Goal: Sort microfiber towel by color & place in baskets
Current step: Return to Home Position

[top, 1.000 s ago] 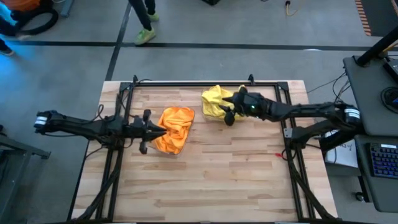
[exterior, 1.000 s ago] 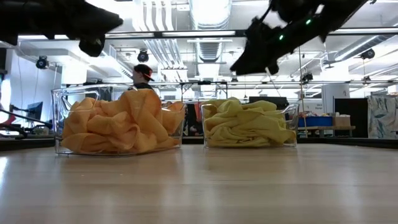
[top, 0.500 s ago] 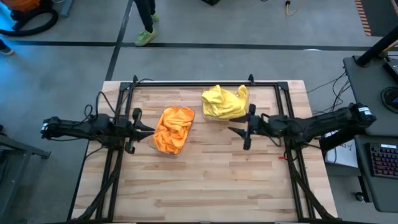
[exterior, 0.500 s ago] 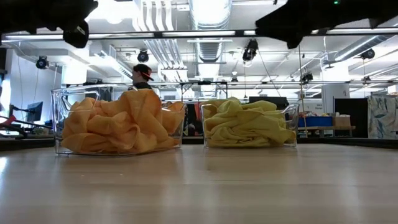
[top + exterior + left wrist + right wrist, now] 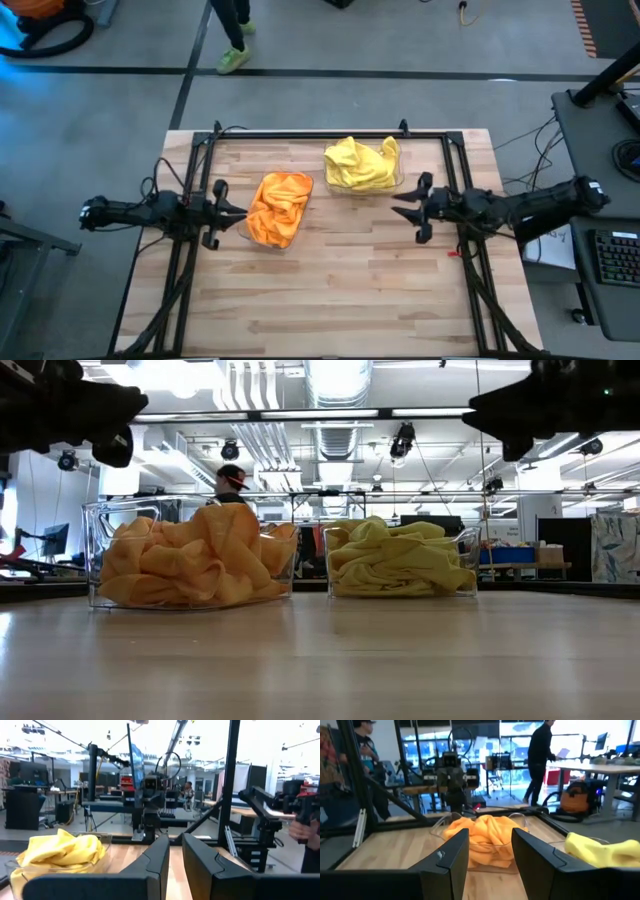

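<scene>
Both claws hung empty over the table (image 5: 340,290), touching nothing: the left gripper (image 5: 228,212) with a narrow gap between its fingers, the right gripper (image 5: 408,208) spread wider. Orange towels (image 5: 278,205) filled the left basket (image 5: 93,530); yellow towels (image 5: 362,165) filled the right basket (image 5: 468,550), farther back.

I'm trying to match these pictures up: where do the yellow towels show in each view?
High view: yellow towels above centre, slightly right.
Low view: yellow towels right of centre, in a clear basket.
Left wrist view: yellow towels off to one side.
Right wrist view: yellow towels cut off at the picture's edge.
Shared landmark: the orange towels beside them, absent only from the left wrist view.
</scene>
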Robot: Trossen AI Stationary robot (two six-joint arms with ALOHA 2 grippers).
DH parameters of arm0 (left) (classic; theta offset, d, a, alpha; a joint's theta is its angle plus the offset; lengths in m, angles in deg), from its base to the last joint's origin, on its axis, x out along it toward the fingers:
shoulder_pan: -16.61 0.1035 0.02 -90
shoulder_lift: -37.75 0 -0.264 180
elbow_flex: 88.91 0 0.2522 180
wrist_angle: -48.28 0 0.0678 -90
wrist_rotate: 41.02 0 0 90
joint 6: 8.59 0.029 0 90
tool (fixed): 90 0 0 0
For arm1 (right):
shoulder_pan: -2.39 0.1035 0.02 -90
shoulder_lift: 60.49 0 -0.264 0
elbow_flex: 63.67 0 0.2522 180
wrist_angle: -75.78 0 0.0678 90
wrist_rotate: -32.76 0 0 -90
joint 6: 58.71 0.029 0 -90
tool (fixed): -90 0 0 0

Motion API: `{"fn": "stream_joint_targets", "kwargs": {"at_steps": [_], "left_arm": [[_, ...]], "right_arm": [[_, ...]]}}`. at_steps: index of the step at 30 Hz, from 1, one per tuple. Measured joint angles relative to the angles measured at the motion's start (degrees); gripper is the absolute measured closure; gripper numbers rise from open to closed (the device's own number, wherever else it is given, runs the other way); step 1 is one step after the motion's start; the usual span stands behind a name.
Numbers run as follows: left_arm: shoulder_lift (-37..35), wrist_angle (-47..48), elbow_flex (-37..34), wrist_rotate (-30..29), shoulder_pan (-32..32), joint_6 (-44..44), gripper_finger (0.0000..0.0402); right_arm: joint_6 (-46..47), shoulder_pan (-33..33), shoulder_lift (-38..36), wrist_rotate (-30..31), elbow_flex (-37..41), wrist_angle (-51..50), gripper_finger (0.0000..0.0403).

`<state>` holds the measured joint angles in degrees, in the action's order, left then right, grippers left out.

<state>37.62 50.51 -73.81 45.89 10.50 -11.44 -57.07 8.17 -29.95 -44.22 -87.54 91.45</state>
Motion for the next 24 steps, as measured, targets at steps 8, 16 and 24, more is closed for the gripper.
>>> {"fn": "stream_joint_targets", "kwargs": {"at_steps": [8,16,24], "left_arm": [[0.1,2.9,0.0,-1.5,0.1,0.6,0.0363],[0.1,4.1,0.0,-1.5,0.1,0.9,0.0363],[0.6,4.5,0.0,-2.5,0.1,-2.2,0.0363]], "right_arm": [[-1.6,0.0,-11.6,-1.1,6.2,0.0,0.0264],[-4.5,0.0,-19.2,-1.4,9.3,-3.4,0.0264],[-8.9,0.0,-19.8,-1.1,9.4,-3.5,0.0264]]}}
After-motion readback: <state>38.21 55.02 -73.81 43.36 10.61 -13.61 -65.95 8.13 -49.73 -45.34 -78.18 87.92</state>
